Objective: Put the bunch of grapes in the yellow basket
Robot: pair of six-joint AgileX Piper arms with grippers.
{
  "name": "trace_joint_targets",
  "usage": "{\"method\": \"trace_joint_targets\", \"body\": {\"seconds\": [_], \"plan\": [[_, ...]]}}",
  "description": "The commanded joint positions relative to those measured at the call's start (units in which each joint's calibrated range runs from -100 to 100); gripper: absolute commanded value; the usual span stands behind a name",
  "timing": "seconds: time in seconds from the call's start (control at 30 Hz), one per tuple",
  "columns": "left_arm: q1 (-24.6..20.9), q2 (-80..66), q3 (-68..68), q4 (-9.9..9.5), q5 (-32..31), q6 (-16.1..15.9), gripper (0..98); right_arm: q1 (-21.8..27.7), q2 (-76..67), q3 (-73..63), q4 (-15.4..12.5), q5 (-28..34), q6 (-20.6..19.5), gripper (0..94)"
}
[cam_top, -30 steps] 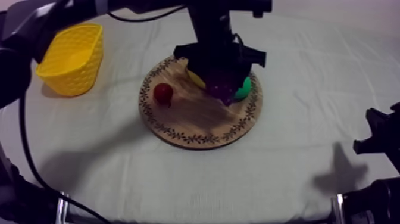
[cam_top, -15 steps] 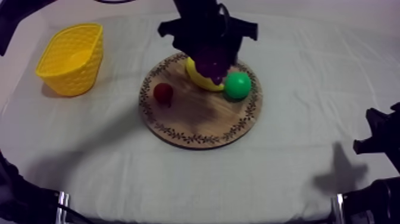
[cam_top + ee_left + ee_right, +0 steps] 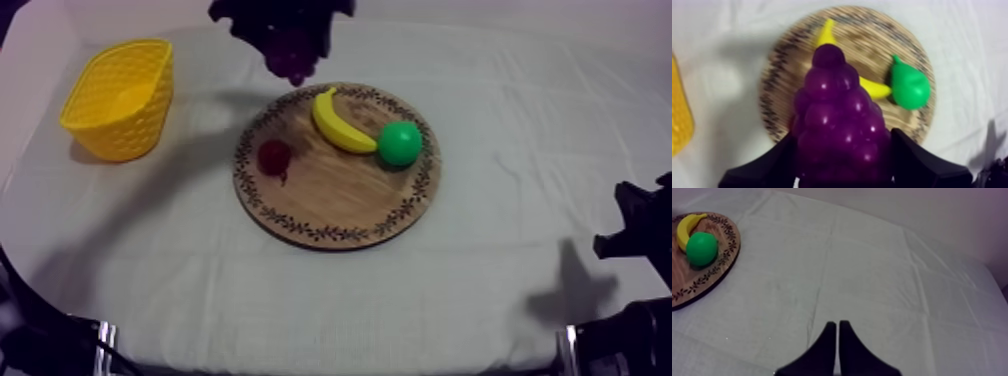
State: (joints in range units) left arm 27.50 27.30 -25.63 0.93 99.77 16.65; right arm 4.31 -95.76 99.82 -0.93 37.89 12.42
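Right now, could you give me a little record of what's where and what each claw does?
left gripper: shut on the bunch of grapes, held in the air
bunch of grapes: off the wooden board, not yet in the yellow basket
on the board: banana, pear, small red fruit
right gripper: shut on nothing, over bare cloth

The left gripper (image 3: pixel 283 25) is positioned above the cloth (image 3: pixel 520 110), beyond the far rim of the wooden board (image 3: pixel 330 205). The bunch of grapes (image 3: pixel 293 52) is gripped beneath it, clear of the board. The board carries a banana (image 3: pixel 338 122), a pear (image 3: pixel 400 143) just beside it, and a small red fruit (image 3: pixel 274 156) set apart. The yellow basket (image 3: pixel 120 95) stands at the left. The right arm (image 3: pixel 640 235) sits low at the right edge.
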Motion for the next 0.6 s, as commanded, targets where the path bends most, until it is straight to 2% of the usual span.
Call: {"method": "trace_joint_targets", "body": {"seconds": [0.0,0.57], "plan": [[-2.75,-0.06,0.21,-0.06,-0.04,-0.81,51.6,-0.02,0.0,-0.04,-0.02,0.02,0.01,0.3],[-15.88,-0.25,-1.56,-2.0,-0.01,-6.01,52.2,-0.02,0.0,-0.04,-0.02,0.02,0.01,0.3]]}}
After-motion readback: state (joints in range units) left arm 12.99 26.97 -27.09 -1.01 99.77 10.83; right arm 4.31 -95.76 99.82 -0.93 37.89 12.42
